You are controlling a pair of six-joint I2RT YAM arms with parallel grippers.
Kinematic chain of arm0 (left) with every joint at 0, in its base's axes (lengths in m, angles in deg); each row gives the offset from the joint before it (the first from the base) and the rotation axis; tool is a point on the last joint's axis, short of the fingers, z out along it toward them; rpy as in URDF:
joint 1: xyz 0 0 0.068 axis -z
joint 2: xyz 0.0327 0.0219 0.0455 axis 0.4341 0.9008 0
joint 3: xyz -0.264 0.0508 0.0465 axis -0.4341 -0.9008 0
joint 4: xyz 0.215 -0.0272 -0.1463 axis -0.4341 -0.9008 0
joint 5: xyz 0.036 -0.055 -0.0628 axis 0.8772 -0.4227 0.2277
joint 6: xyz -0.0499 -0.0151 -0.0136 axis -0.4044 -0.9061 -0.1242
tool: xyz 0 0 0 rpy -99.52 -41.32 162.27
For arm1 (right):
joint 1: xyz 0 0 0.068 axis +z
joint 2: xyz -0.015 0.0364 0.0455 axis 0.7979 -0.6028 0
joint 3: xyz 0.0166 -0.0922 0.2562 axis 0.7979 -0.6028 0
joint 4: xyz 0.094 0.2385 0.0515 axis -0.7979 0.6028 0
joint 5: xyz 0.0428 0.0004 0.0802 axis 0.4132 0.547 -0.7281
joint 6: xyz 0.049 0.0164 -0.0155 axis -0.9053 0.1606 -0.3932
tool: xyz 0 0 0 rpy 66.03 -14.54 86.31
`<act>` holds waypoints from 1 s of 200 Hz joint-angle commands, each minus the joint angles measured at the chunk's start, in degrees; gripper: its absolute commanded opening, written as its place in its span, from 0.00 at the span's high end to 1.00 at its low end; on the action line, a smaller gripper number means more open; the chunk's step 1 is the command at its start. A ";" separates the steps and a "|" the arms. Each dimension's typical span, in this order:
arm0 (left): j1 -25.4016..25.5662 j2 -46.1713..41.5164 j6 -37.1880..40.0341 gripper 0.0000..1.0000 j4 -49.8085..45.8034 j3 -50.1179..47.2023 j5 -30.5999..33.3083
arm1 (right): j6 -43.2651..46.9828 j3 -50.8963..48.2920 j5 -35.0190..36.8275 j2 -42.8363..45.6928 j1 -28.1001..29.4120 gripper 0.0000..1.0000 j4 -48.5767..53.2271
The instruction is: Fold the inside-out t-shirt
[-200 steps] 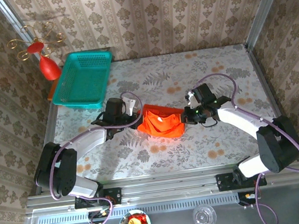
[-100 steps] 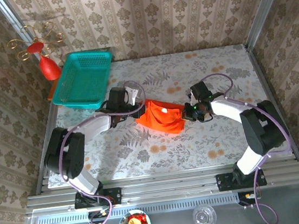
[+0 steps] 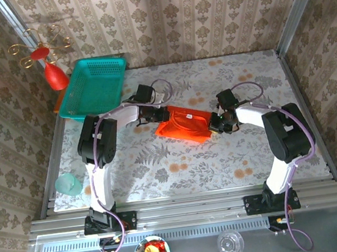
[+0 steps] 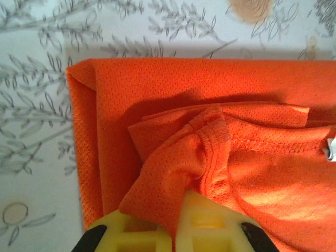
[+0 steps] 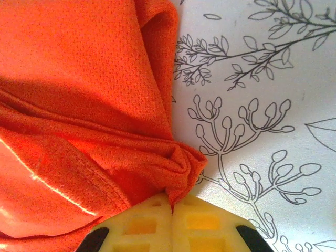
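Left pincer (image 3: pixel 158 114) and right pincer (image 3: pixel 216 123) both clenched on the inside-out t-shirt (image 3: pixel 183 124), stretching it between them.
Over the last second both arms swing toward the far edge of the bench (image 3: pixel 222 162), so the shirt, bunched before, now lies flatter, a tidier strip near the bench's middle. I judge one fold is being laid, with more to follow. A white tag (image 4: pixel 329 149) shows at the seam near my left pincer; I can read nothing on it.
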 commanded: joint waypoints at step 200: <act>-3.63 -1.20 -8.73 1.00 -5.24 -5.66 6.57 | 9.38 15.47 -1.90 -7.95 -1.60 0.98 9.85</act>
